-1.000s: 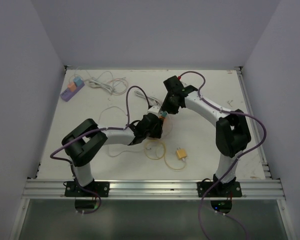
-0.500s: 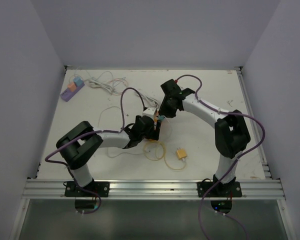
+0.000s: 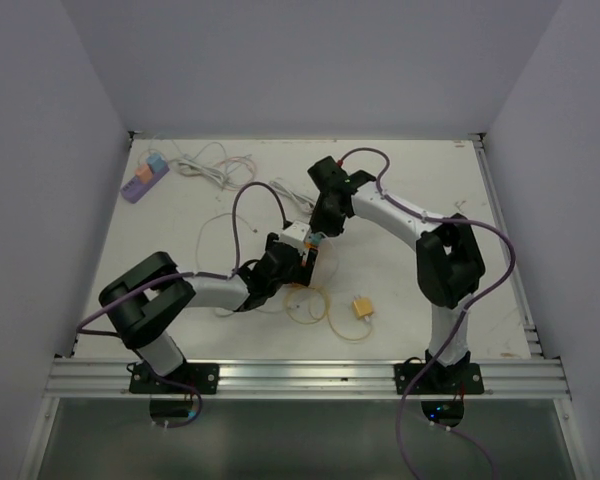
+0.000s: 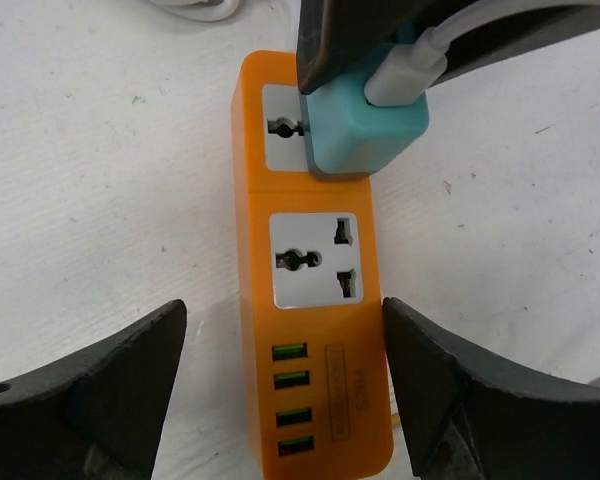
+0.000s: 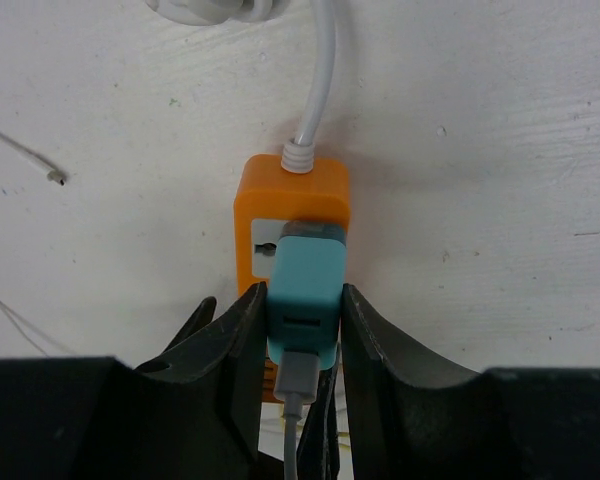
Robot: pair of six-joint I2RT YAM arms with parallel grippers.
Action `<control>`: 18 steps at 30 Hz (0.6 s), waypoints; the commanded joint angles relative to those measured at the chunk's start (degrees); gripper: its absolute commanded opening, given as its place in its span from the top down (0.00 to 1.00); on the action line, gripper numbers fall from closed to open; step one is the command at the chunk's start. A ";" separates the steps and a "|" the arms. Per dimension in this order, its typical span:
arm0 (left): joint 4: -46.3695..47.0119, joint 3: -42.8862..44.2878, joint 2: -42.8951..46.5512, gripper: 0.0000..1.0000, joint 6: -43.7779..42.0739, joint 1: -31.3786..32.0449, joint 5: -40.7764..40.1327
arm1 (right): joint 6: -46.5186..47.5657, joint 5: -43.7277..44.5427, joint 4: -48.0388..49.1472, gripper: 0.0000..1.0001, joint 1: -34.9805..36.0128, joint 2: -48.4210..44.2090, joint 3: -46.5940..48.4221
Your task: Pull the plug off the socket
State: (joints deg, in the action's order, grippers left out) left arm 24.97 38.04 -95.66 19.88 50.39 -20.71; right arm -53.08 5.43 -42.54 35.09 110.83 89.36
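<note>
Left wrist view. Orange power strip (image 4: 310, 320) lies flat on the white table (image 4: 100, 180), running lengthways down the middle of the frame. Teal plug (image 4: 365, 130) sits on the upper outlet; pins hidden, so how deep it is seated cannot be told. The outlet below it is free. There is a row of four small ports (image 4: 305, 400) at the bottom end. Left gripper (image 4: 283, 310) has its jaws spread wide, one finger on each side of the strip's lower end. There is a clear gap on the left and the right finger is just beside the casing; nothing is gripped. Right gripper (image 4: 375, 80) comes in from the top edge, clamped around the plug.

Right wrist view. Both fingers (image 5: 245, 330) press against the plug's sides (image 5: 308, 280), low centre. The strip (image 5: 290, 190) shows above it, with its white cord (image 5: 320, 70) running to the top edge. A grey lead (image 5: 298, 400) leaves the plug's near end.

Top view. The two grippers meet at centre frame, left (image 3: 298, 268) below, right (image 3: 316, 238) above. The plug is a small teal spot (image 3: 318, 241) between them. A purple strip (image 3: 145, 178) and loose white cords (image 3: 215, 165) lie upper left. A yellow loop of wire (image 3: 315, 305) and a small yellow block (image 3: 362, 307) lie lower centre, near each other.
</note>
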 commanded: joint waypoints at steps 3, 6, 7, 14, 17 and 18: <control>10.88 -4.46 5.13 0.16 -5.29 0.41 -3.37 | 0.61 5.90 -10.36 1.00 0.94 2.90 8.19; 13.43 -6.48 5.83 0.14 -5.55 0.41 -1.19 | -0.01 8.18 -12.91 1.00 1.91 4.31 10.30; 13.87 -7.10 5.83 0.14 -5.47 0.41 -0.65 | -0.09 8.54 -13.70 1.00 2.17 4.75 11.44; 16.69 -7.10 2.58 0.10 -5.47 0.58 2.96 | -1.23 8.19 -15.02 1.00 3.23 8.18 13.03; 18.09 -7.72 2.93 0.09 -5.11 0.94 3.04 | -1.24 8.54 -14.76 1.00 3.32 8.35 13.12; 18.18 -7.72 3.02 0.08 -5.03 1.11 2.96 | -1.24 8.54 -14.76 1.00 3.32 8.44 13.12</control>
State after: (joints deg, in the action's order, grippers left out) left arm 37.23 30.65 -92.60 15.42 50.85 -18.09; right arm -53.60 12.03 -54.22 37.98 118.85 100.75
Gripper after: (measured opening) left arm 0.910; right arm 0.348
